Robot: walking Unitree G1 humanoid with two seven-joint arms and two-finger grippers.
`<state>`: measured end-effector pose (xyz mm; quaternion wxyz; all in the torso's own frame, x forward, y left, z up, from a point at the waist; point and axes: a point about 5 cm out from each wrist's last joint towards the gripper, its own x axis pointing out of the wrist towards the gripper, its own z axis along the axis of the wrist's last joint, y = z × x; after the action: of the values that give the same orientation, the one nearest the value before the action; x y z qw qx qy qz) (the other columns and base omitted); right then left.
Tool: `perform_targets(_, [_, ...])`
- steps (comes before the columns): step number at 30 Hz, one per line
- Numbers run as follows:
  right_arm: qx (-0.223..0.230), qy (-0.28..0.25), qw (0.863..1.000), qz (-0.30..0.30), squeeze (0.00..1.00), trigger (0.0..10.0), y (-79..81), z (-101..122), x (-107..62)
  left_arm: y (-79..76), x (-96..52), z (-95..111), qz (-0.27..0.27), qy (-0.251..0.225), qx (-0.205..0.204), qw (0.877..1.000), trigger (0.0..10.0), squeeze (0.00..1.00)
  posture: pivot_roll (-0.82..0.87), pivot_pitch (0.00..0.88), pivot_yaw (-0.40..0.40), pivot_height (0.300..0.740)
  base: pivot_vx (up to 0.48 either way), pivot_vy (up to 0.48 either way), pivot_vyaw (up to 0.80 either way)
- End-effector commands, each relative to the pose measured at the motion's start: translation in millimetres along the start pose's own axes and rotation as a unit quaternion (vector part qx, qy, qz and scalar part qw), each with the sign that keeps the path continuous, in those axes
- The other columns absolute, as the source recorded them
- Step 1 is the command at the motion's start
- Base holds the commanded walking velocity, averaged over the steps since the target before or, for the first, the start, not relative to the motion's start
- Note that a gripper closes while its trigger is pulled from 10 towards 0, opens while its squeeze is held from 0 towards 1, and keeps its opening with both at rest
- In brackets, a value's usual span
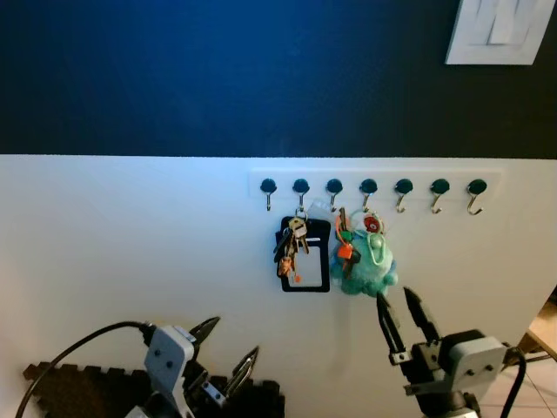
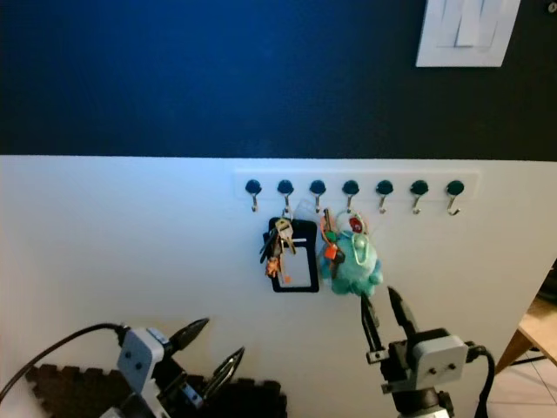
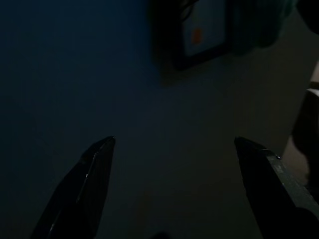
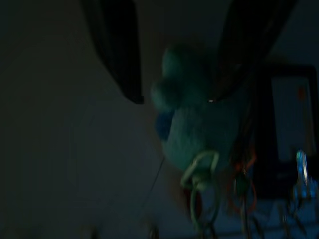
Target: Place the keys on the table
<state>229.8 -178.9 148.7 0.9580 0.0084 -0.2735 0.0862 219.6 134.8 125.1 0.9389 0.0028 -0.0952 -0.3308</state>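
Your right gripper (image 1: 407, 306) points up with fingers spread, just below the keys (image 1: 364, 252) with the teal plush, hanging on the hook rack (image 1: 374, 186). Your left gripper (image 1: 228, 347) rests low, fingers apart.

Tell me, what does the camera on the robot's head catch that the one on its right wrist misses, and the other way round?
Head view alone: the whole row of hooks, the light switch, the left gripper hanging low and open, and the dark mat.

Right wrist view alone: a dim close-up along the open right gripper with the plush between its fingertips.

Both: the teal plush keychain and the black card holder beside it.
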Motion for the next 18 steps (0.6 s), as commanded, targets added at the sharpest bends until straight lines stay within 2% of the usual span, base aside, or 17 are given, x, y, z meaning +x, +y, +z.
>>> perform_targets(1, [0.018, -0.003, 1.000, 0.010, 1.00, 10.0, 4.3, 5, 1.3, -0.8, -0.5, 3, -0.011, 0.010, 0.001, 1.000, 10.0, 0.00, 0.06, 0.024, 0.026, 0.740, 0.000, 0.000, 0.00])
perform_targets(7, [0.024, -0.009, 1.000, 0.007, 1.00, 10.0, 5.9, 13, 5.3, -2.5, -1.1, 4, -0.010, 0.017, -0.001, 1.000, 10.0, 0.00, 0.06, 0.022, 0.027, 0.740, 0.000, 0.000, 0.00])
perform_targets(8, [0.024, -0.012, 1.000, 0.005, 0.85, 10.0, 5.3, 15, 7.4, -2.8, -1.4, 4, -0.011, 0.020, 0.000, 1.000, 10.0, 0.00, 0.06, 0.022, 0.027, 0.740, 0.000, 0.000, 0.00])
perform_targets(9, [0.024, -0.014, 1.000, 0.004, 0.43, 10.0, 4.5, 17, 10.0, -2.8, -1.7, 3, -0.011, 0.023, 0.002, 1.000, 10.0, 0.00, 0.06, 0.020, 0.028, 0.740, 0.000, 0.000, 0.00])
perform_targets(10, [0.025, -0.014, 1.000, 0.004, 0.24, 10.0, 3.6, 18, 12.3, -2.9, -1.9, 3, -0.011, 0.026, 0.003, 1.000, 10.0, 0.00, 0.06, 0.020, 0.028, 0.740, 0.000, 0.000, 0.00])
perform_targets(11, [0.025, -0.014, 1.000, 0.004, 0.24, 10.0, 3.6, 18, 12.3, -2.9, -1.9, 3, -0.011, 0.026, 0.003, 1.000, 10.0, 0.00, 0.06, 0.020, 0.028, 0.740, 0.000, 0.000, 0.00])
perform_targets(12, [0.026, -0.014, 1.000, 0.005, 0.09, 10.0, 2.7, 19, 14.3, -3.0, -1.9, 3, -0.011, 0.027, 0.003, 1.000, 10.0, 0.00, 0.06, 0.020, 0.028, 0.740, 0.000, 0.000, 0.00])
perform_targets(13, [0.026, -0.015, 1.000, 0.005, 0.00, 10.0, 1.4, 20, 16.4, -3.0, -1.8, 4, -0.011, 0.028, 0.003, 1.000, 10.0, 0.00, 0.06, 0.020, 0.028, 0.740, 0.000, 0.000, 0.00])
perform_targets(15, [0.026, -0.015, 1.000, 0.005, 0.00, 10.0, 1.4, 20, 16.4, -3.0, -1.8, 4, -0.011, 0.028, 0.003, 1.000, 10.0, 0.00, 0.06, 0.020, 0.028, 0.740, 0.000, 0.000, 0.00])
perform_targets(18, [0.039, -0.004, 0.999, 0.017, 0.00, 10.0, -1.6, 17, 25.0, -2.6, 0.2, 3, -0.010, 0.033, 0.008, 0.999, 10.0, 0.00, 0.06, 0.022, 0.029, 0.740, 0.000, 0.000, 0.00])
